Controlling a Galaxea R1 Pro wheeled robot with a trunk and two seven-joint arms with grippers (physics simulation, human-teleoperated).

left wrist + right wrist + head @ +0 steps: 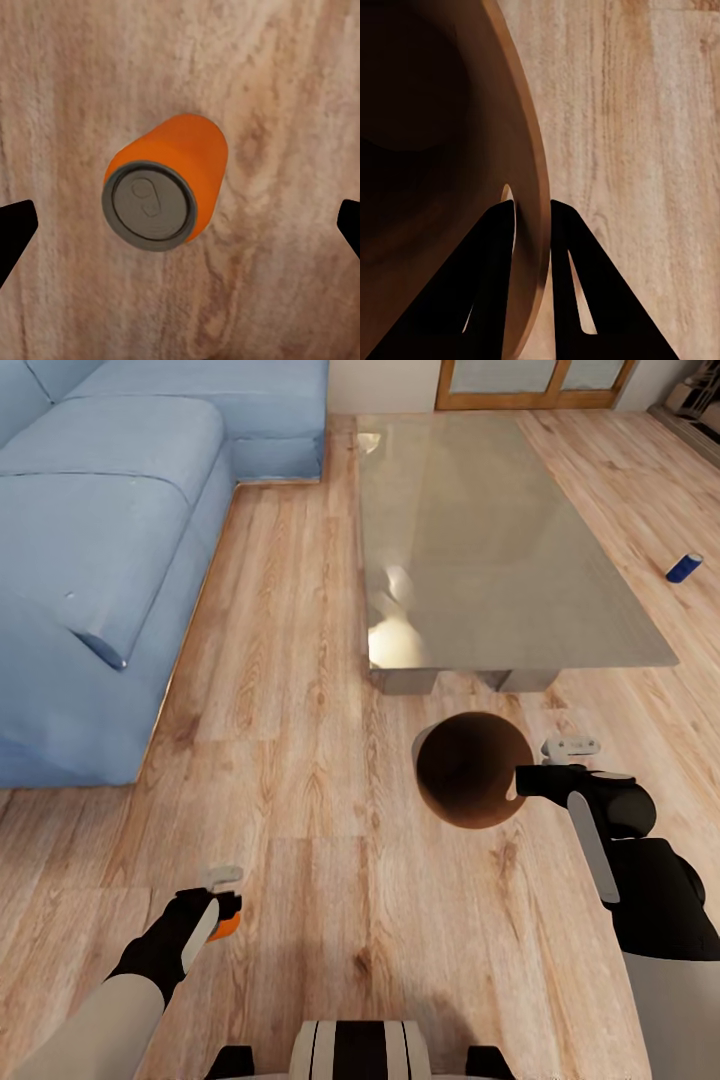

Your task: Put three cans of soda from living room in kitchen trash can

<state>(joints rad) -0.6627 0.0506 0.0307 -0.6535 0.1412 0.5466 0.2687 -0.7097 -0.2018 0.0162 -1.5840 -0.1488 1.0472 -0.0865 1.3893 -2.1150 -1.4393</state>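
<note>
Below, left gripper (180, 225) wide over orange can (166, 180), right gripper (532, 217) pinching bin rim (536, 187).

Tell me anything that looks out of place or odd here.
Two soda cans are on the wood floor rather than on a surface: the orange can stands upright under the open left claw, and the blue can stands upright to the right of the glass table. The right claw pinches the bin's rim.

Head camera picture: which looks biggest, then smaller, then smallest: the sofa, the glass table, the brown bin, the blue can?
1. Blue sofa, though its edges are cut off.
2. Glass table.
3. Brown bin, nearer the camera, so it looks bigger.
4. Blue can, farther away, so it looks tiny.
</note>
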